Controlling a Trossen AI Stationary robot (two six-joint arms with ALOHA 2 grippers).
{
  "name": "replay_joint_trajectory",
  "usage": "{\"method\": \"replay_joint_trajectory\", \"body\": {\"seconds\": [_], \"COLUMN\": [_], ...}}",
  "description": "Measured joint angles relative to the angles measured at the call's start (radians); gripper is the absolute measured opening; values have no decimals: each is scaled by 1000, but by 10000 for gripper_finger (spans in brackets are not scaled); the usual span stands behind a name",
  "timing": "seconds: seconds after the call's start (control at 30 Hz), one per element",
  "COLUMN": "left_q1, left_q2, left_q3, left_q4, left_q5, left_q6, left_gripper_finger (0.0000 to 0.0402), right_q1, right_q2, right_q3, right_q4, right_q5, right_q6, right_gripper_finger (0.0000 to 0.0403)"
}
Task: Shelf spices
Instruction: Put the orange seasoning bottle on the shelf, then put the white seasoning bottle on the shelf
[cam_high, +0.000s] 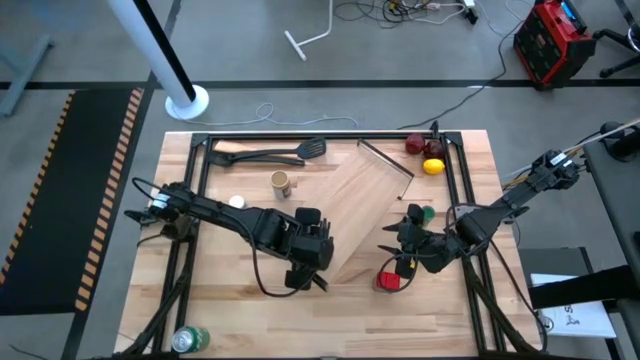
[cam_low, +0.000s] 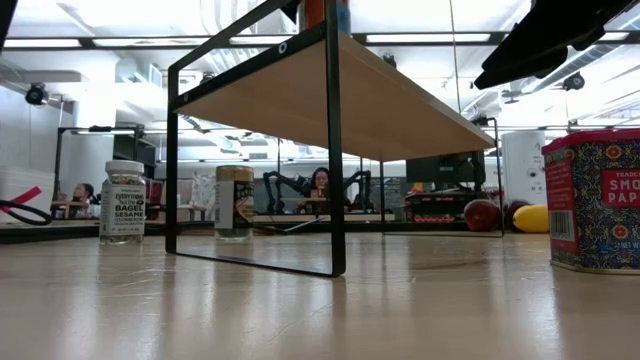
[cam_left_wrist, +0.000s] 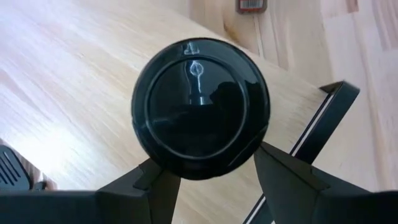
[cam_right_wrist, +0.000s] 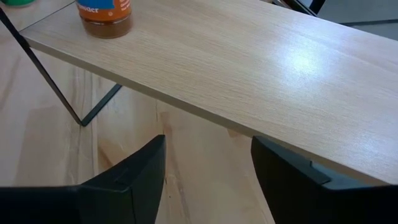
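**High view.**
- Shelf (cam_high: 365, 205): pale board set askew at the middle of the table (cam_high: 240, 300), inside the black tube frame (cam_high: 330, 137).
- Left gripper (cam_high: 310, 240): over the shelf's left end, clamped on the black-capped jar (cam_high: 308, 217).
- Right gripper (cam_high: 405, 245): at the shelf's right end, fingers apart, holding nothing.
- Red square tin (cam_high: 388, 281): on the table near the front edge, just beside the right gripper.
- Green jar (cam_high: 427, 213): at the shelf's right side.
- Tan-lidded jar and white-capped jar (cam_high: 236, 202): on the table left of the shelf.
- 2 black spatulas (cam_high: 270, 155): along the back edge.
- Lemon (cam_high: 433, 167) and dark red fruit (cam_high: 417, 145): back right corner.
- Green can (cam_high: 190, 340): front left corner.

**Low view.**
- Shelf (cam_low: 400, 105): stands raised on its black bars.
- White-capped jar (cam_low: 123, 203): upright on the table at the left.
- Red square tin (cam_low: 600, 200): at the right.
- A person (cam_low: 320, 182): in the room beyond.

**Left wrist view.**
- Black-capped jar (cam_left_wrist: 200, 106): its round lid sits between the 2 fingers (cam_left_wrist: 155, 180), each pressed to a side, with the shelf board (cam_left_wrist: 74, 74) beneath.

**Right wrist view.**
- Right gripper (cam_right_wrist: 208, 174): its 2 fingers (cam_right_wrist: 146, 168) are spread, low before the shelf (cam_right_wrist: 249, 56) edge.
- Black-capped jar (cam_right_wrist: 104, 15): its orange-labelled body stands on the board near a corner.
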Motion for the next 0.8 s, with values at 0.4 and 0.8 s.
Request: {"method": "replay_joint_trajectory", "body": {"seconds": [0.4, 0.8], "left_q1": [0, -1], "left_q2": [0, -62], "left_q3": [0, 0], "left_q4": [-11, -312], "left_q5": [0, 0], "left_q6": [-1, -178], "left_gripper_finger": [188, 186], "right_q1": [0, 1], "right_q2": [0, 0], "right_q3": [0, 0], "right_q4": [0, 0], "right_q5": [0, -24], "right_q6": [0, 0], "right_gripper_finger": [228, 214]}}
